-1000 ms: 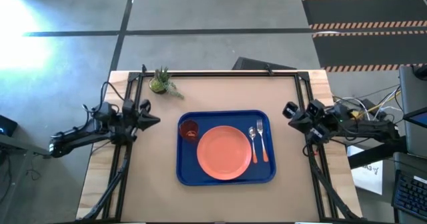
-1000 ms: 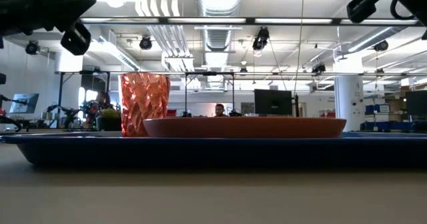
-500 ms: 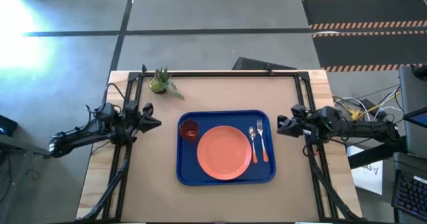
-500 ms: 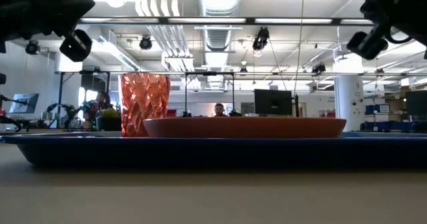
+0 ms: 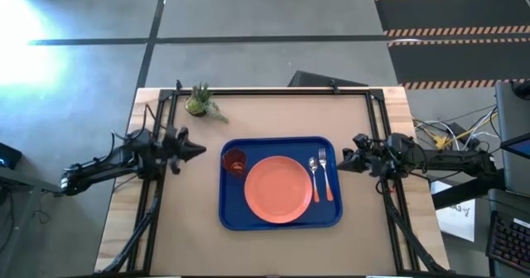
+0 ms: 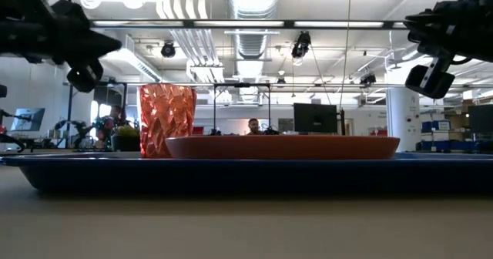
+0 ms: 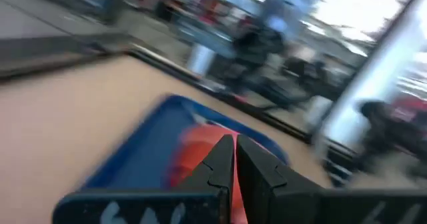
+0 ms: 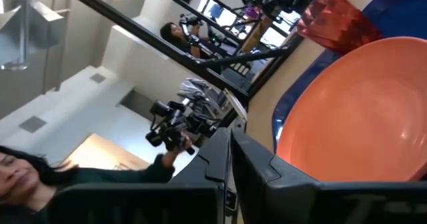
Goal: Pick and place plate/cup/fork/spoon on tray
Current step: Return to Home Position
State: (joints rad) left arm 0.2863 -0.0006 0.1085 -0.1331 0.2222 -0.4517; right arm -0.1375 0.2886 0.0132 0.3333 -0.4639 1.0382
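Observation:
The blue tray (image 5: 225, 212) lies at the table's middle. On it rest the salmon plate (image 5: 278, 190), the dark-red cup (image 5: 234, 162) standing at its far left corner, and the fork and spoon (image 5: 321, 175) side by side on its right part. Which of the two is which is too small to tell. My left gripper (image 5: 202, 151) is shut and empty, above the table just left of the tray, pointing at it. My right gripper (image 5: 340, 161) is shut and empty, just right of the tray. The low view shows the cup (image 6: 167, 120) and plate (image 6: 282, 146) on the tray (image 6: 246, 174).
A small green potted plant (image 5: 200, 103) stands at the table's far left corner. Black frame rails (image 5: 273, 90) run along the far, left and right edges. Bare tabletop lies near the front edge. A person shows in the room in the right wrist view (image 8: 175, 34).
My right gripper has swung toward the table's near edge and toward the tray, coming lower and turning until it points at the tray's right rim. My left gripper has crept a little toward the tray. Nothing on the tray has moved.

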